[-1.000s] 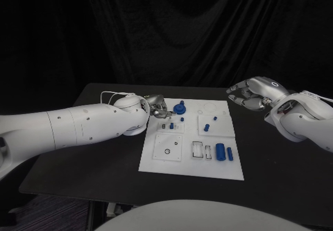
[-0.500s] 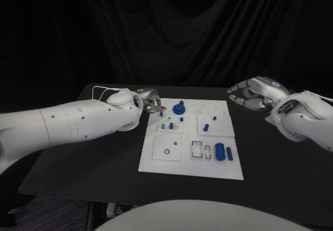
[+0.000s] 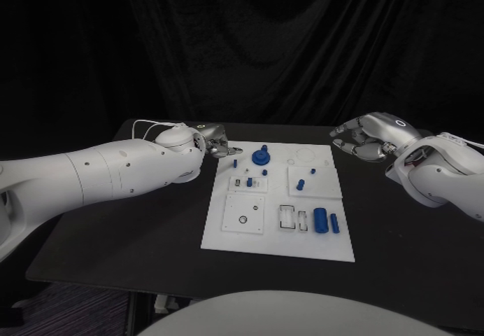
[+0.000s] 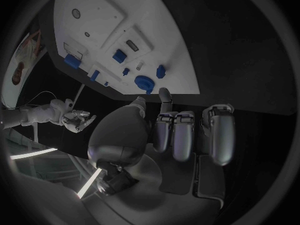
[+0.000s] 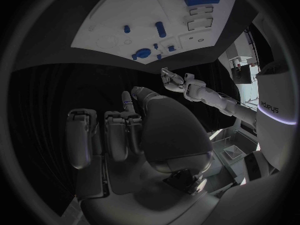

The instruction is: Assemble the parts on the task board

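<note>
Lying flat mid-table: the white task board, with blue parts scattered over its far half and right side. Standing near the far edge: a round blue knob part; lying at the right, a thick blue cylinder beside a thinner blue bar; a short blue peg resting on a raised square.

Hovering at the board's far-left corner: the left hand, fingers curled inward and grasping nothing, as seen in the left wrist view. Partly blocking the table's left side: the bulky white left forearm.

Hanging off the board's far-right corner, well apart from the parts: the right hand, fingers folded in with nothing between them.

Sitting too small to make out: the tiny pieces in the slotted block.
</note>
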